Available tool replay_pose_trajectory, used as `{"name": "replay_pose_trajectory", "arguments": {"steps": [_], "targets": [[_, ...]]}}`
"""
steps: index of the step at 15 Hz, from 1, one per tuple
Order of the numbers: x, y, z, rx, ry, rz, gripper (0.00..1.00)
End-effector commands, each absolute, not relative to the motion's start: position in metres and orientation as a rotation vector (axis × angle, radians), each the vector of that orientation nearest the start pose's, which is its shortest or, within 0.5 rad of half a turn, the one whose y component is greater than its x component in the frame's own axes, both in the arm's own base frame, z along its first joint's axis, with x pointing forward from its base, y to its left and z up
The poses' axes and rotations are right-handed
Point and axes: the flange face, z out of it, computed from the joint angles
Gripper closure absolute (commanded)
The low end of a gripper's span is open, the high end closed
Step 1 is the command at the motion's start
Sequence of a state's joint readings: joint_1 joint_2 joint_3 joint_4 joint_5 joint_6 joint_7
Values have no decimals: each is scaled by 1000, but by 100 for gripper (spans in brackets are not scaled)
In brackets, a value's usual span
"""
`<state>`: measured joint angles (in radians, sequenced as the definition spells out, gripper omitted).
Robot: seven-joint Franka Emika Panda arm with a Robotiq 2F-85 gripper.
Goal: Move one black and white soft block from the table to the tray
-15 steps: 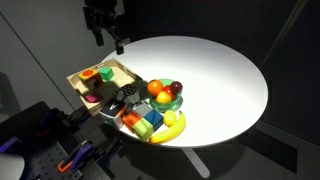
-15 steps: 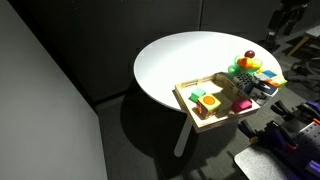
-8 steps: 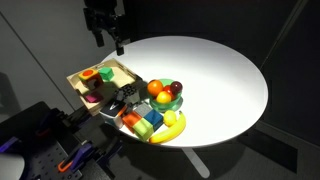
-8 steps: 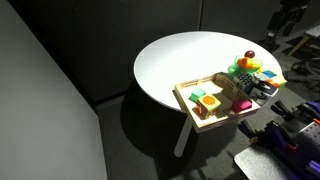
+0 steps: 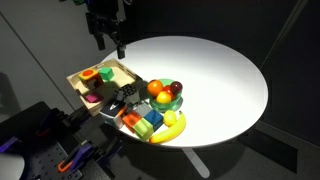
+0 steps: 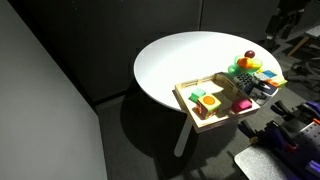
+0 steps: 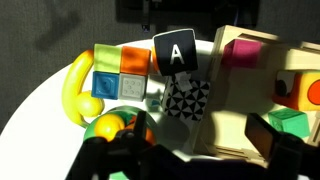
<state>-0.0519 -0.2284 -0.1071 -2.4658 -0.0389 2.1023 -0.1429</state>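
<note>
The black and white soft block (image 7: 187,100) lies just beside the tray (image 7: 232,130) rim — fingers (image 7: 285,150) spread, empty.

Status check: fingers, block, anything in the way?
Gripper open, empty, high above table. Black and white soft block on table beside tray, untouched. Black A block crowds it.

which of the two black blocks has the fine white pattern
The patterned block, the lower of the two in the wrist view. The other black block, just above it, shows one bold white A-shaped mark instead.

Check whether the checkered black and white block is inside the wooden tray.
No, the checkered block sits outside the tray, just beside its rim.
</note>
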Motion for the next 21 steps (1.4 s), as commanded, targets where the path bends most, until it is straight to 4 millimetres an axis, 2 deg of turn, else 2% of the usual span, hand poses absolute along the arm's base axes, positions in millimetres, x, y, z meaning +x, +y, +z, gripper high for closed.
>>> {"name": "replay_pose_trajectory", "arguments": {"steps": [1,8,21], "targets": [[438,-72,353,-3126,-36,191,0],[449,-65,314,-3140,-86,197,0],[460,-41,240,-3192,-153,199,0]]}}
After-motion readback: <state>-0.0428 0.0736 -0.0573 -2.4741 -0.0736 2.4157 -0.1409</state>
